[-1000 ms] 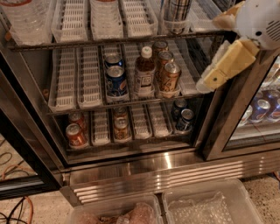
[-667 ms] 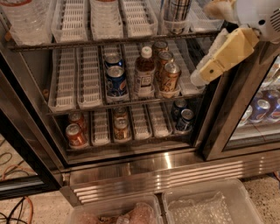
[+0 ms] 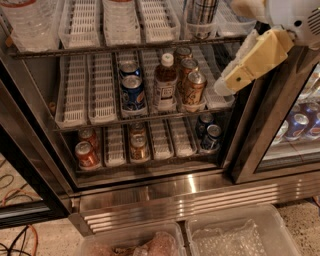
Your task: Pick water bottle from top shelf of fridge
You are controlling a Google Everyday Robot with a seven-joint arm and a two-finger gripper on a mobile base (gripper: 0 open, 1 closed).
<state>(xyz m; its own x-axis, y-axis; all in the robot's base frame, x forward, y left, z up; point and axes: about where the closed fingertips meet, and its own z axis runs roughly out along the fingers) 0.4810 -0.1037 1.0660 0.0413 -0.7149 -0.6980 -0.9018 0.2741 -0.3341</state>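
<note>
The fridge (image 3: 189,196) stands open before me, with a dark frame and a steel louvred base. The top shelf (image 3: 125,48) is a wire rack with white slotted lane trays, cut off by the upper edge of the view. The water bottle (image 3: 29,21), clear and ribbed, stands at the shelf's far left, with only its lower part showing. A second clear bottle (image 3: 119,14) stands two lanes to its right. My gripper (image 3: 226,85) hangs at the upper right, in front of the right end of the shelves and just below top-shelf level. It is far right of the water bottle and holds nothing visible.
A tall striped can (image 3: 200,17) stands on the top shelf near the gripper. The middle rack holds blue cans (image 3: 132,92), a brown-drink bottle (image 3: 165,82) and brown cans (image 3: 192,87). The bottom rack holds more cans. The door post (image 3: 270,115), floor bins (image 3: 240,235) and cables (image 3: 15,235) are nearby.
My gripper has moved left and slightly up, from beside the door post towards the fridge opening. Nothing on the shelves has moved.
</note>
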